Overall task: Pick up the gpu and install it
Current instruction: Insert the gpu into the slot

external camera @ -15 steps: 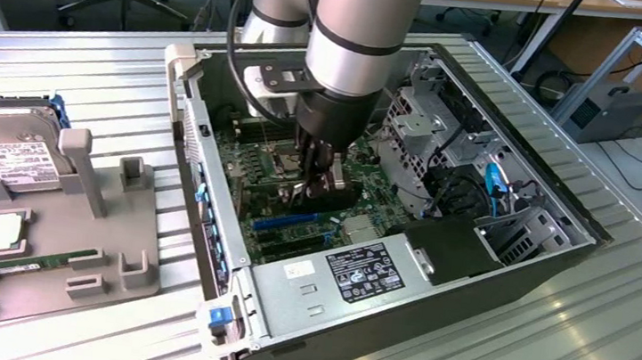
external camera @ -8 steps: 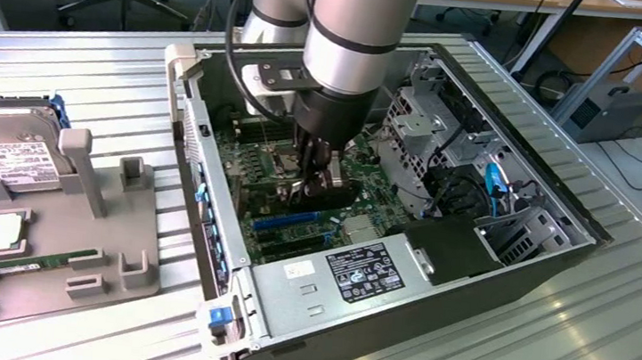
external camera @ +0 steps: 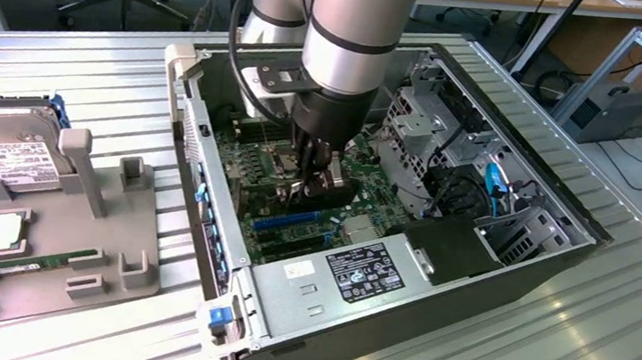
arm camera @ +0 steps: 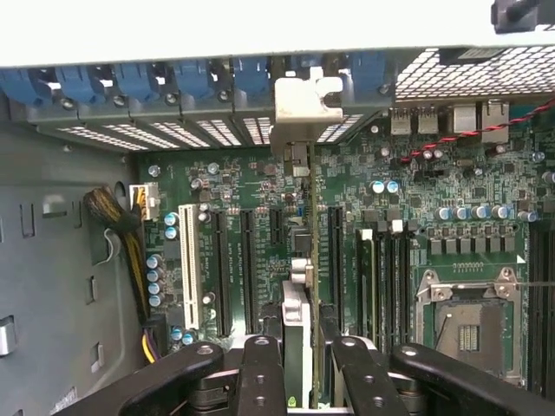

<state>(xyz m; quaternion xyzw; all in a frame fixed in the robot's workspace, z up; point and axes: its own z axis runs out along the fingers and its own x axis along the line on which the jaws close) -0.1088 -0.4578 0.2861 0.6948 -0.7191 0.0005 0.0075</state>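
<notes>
From the exterior view the gripper [external camera: 318, 182] is down inside the open computer case [external camera: 514, 164] over the motherboard [external camera: 281, 221], and at the wrist its fingers [arm camera: 260, 373] are half-closed, pinching the gpu [arm camera: 297, 321] edge-on between them, bracket [arm camera: 305, 100] at the rear slots.

We see a green motherboard [arm camera: 260, 186] with one white slot [arm camera: 188, 264], blue clips [arm camera: 139, 82], and the black hand [arm camera: 297, 364] gripping the green-edged gpu [arm camera: 295, 321].
</notes>
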